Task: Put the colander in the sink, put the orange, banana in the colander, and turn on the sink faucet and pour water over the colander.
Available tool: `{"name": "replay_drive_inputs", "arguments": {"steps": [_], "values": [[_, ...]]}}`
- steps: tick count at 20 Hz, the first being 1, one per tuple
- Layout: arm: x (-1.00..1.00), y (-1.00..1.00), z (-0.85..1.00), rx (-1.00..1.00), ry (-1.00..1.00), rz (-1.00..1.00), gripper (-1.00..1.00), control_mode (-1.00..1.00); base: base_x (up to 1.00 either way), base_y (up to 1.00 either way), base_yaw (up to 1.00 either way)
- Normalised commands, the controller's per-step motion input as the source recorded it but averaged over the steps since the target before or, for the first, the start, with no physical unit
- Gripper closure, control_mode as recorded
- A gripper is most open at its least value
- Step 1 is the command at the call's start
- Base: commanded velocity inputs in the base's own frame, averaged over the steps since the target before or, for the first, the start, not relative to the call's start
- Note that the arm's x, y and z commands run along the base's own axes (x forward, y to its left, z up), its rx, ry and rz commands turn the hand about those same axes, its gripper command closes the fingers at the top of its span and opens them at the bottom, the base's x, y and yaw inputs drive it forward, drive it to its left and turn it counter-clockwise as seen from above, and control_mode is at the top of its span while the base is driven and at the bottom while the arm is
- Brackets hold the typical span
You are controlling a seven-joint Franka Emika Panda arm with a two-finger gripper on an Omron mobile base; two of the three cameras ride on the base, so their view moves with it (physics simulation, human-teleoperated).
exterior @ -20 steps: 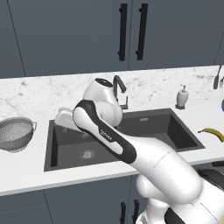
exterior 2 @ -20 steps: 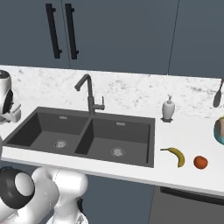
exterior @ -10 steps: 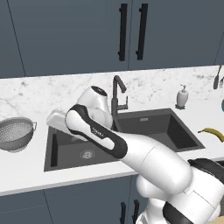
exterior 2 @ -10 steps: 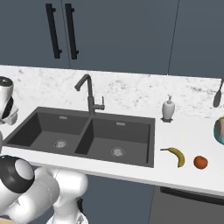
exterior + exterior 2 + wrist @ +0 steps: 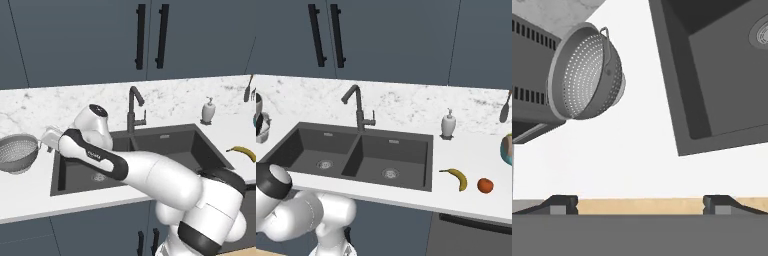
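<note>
The colander (image 5: 17, 152) stands upright on the white counter, left of the sink (image 5: 210, 145). In the hand view the colander (image 5: 587, 70) lies at the upper left, and the sink's left basin (image 5: 712, 85) fills the upper right. My gripper (image 5: 640, 205) is open, with nothing between its fingertips (image 5: 562, 204). It hangs over the counter at the sink's left rim, a short way from the colander. The hand (image 5: 50, 138) shows there beside the colander. The banana (image 5: 456, 177) and the orange (image 5: 485, 185) lie on the counter right of the sink. The sink faucet (image 5: 357, 107) stands behind the divider.
A white soap dispenser (image 5: 448, 123) stands behind the sink's right corner. A blue bowl (image 5: 507, 148) and a hanging utensil (image 5: 504, 111) are at the far right. A grey slotted appliance (image 5: 527, 70) sits just left of the colander. Dark cabinet doors (image 5: 150, 35) line the wall.
The arm has swung left, carrying the hand from above the left basin to the sink's left rim, close to the colander. The jaws stayed open. Nothing on the counter moved.
</note>
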Motion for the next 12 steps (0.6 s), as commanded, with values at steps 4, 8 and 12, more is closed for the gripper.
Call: {"name": "replay_drive_inputs", "arguments": {"steps": [4, 8, 12], "values": [[0.23, 0.22, -0.01, 0.00, 0.01, -0.10, -1.00, -1.00, 0.00, 0.00, 0.00], [0.26, 0.21, -0.06, 0.00, 0.02, -0.08, -1.00, -1.00, 0.00, 0.00, 0.00], [0.29, 0.24, -0.11, 0.00, 0.04, -0.07, -1.00, -1.00, 0.00, 0.00, 0.00]]}}
